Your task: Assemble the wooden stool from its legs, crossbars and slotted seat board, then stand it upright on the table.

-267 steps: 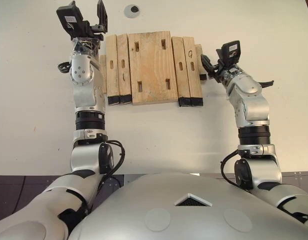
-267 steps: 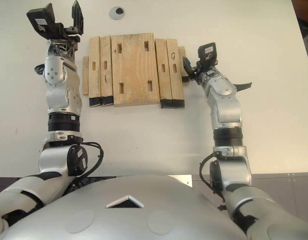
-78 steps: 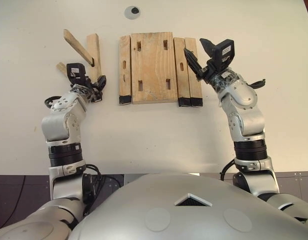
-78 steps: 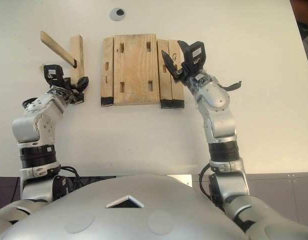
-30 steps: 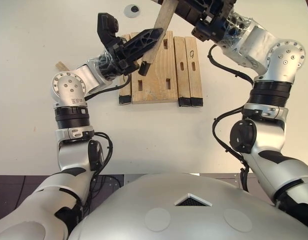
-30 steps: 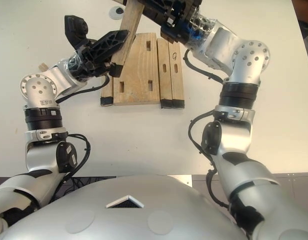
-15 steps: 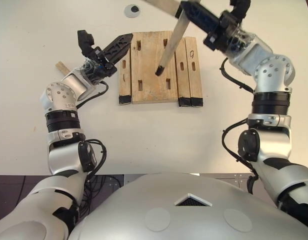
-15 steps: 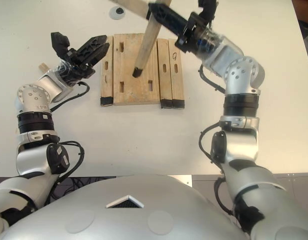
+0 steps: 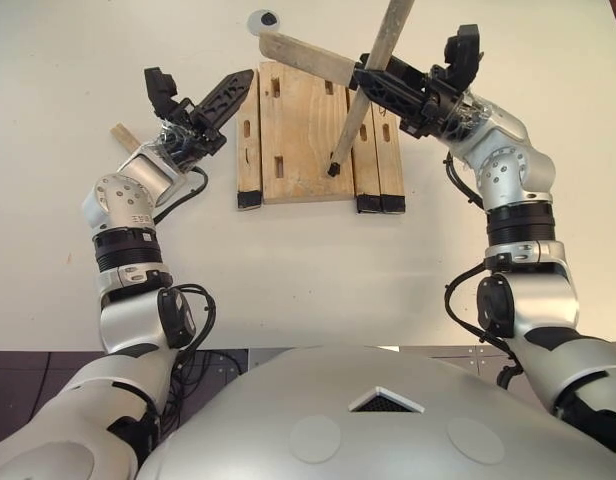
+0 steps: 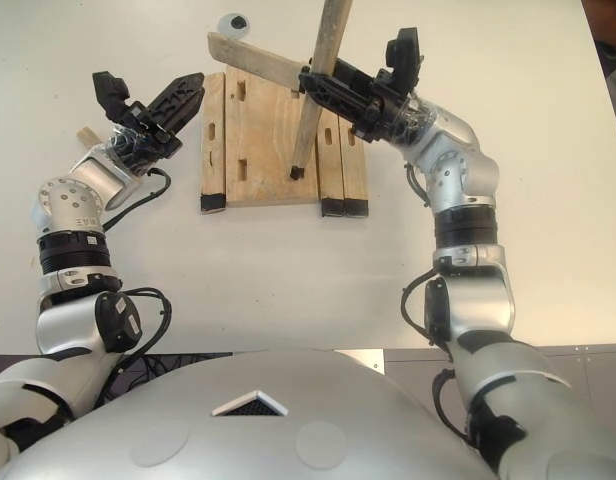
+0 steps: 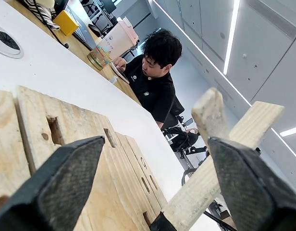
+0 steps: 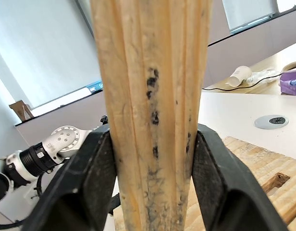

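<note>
So here's where we were at. Our right gripper (image 9: 366,78) was clamped tight on a long pale wooden leg with a black cap on its end (image 9: 348,125). It held the leg tilted but close to upright, cap end down over the wide slotted plank seat board (image 9: 293,140), which lay flat on the white table (image 9: 68,250).

A flat pale wooden crossbar (image 9: 308,57) poked out of the leg sideways toward the far left, so we'd guess the two were already joined. That's probably why we gripped right by the joint, since it keeps the pair from swinging. The cap sat right by the near right slot, but we couldn't tell whether it touched the board.

Our left gripper (image 9: 198,85) hovered wide open with nothing in it, just left of the single flat leg (image 9: 248,150) lying against the board's left edge. We figured it was parked there to steady or grab. Two more legs (image 9: 390,150) lay side by side against the board's right edge. A small wood stub (image 9: 121,133) peeked out past the left arm. Stool-wise, we reckoned we'd barely started.
</note>
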Controlling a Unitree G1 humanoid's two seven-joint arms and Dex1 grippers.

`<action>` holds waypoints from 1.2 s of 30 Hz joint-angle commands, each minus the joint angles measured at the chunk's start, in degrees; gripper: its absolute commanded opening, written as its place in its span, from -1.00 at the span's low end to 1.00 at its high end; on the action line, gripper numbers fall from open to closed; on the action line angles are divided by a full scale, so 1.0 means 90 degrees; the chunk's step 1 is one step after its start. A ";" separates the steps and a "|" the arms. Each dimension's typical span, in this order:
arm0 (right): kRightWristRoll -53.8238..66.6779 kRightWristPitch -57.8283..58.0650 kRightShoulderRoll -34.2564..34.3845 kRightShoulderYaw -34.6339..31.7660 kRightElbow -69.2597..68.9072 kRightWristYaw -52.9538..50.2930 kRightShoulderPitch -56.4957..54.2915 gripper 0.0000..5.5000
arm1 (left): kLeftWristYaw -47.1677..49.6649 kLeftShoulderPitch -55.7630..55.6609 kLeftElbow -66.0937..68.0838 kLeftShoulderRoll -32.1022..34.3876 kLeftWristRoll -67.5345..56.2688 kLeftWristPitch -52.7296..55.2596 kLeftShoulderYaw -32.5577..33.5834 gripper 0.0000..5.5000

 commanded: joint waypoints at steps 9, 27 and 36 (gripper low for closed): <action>-0.1296 -0.1107 -0.0746 0.0839 0.0740 0.1152 -0.0747 -0.26 | 0.0075 0.0069 -0.0093 -0.0058 0.0047 -0.0007 0.0019 0.43; -0.1983 -0.1825 -0.0845 0.1045 0.1686 0.1760 -0.1135 -0.26 | 0.0095 0.0181 -0.0165 -0.0147 0.0091 -0.0030 0.0019 0.43; -0.2814 -0.2184 -0.0801 0.1851 0.2976 0.1826 -0.1608 -0.26 | 0.0301 0.0138 -0.0085 -0.0218 -0.0085 -0.0018 0.0316 0.43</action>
